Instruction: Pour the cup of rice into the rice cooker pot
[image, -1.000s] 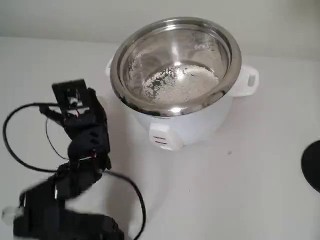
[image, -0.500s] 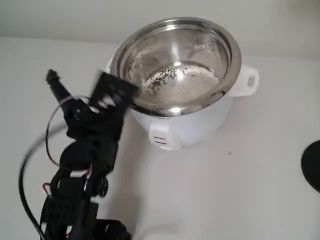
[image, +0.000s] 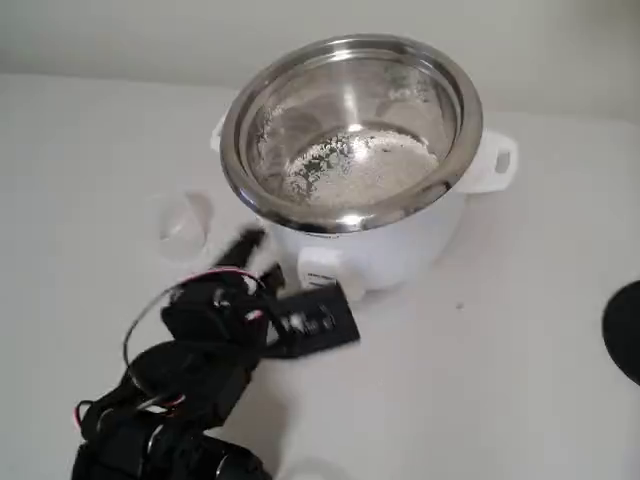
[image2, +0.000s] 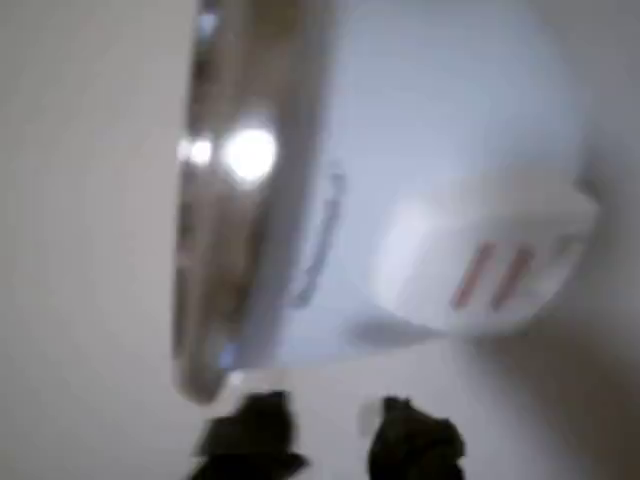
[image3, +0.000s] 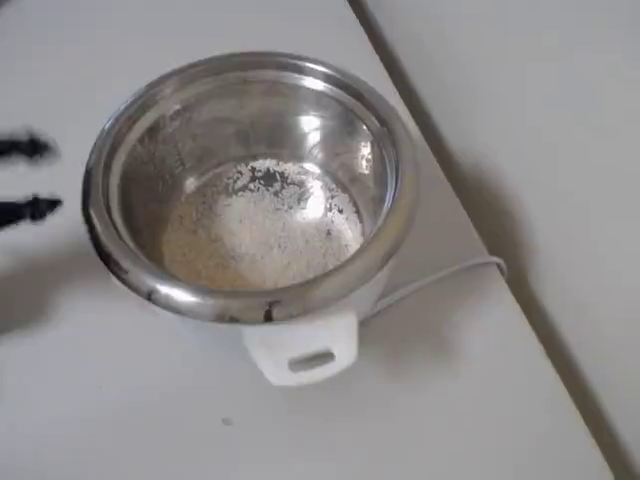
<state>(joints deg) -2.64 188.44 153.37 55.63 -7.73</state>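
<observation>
The rice cooker pot (image: 352, 60) is a shiny steel bowl in a white cooker body, with white rice (image: 370, 165) lying on its bottom. From overhead, the pot (image3: 250, 75) shows the same rice (image3: 262, 232). A faint translucent cup (image: 180, 223) rests on the table left of the cooker, apart from the arm; its contents are unclear. My gripper (image: 257, 258) is low in front of the cooker, open and holding nothing. In the wrist view its dark fingertips (image2: 250, 440) point at the blurred cooker front (image2: 480, 270). The gripper (image3: 28, 180) is at the left edge in the fixed view.
A black round object (image: 625, 330) sits at the right edge of the table. A white cord (image3: 440, 280) runs from the cooker toward the table's right edge (image3: 470, 200). The arm's cables (image: 150, 310) loop at the lower left.
The arm swung from the left of the cooker down to its front and now lies low. The cup, earlier covered by the arm, now shows on the table.
</observation>
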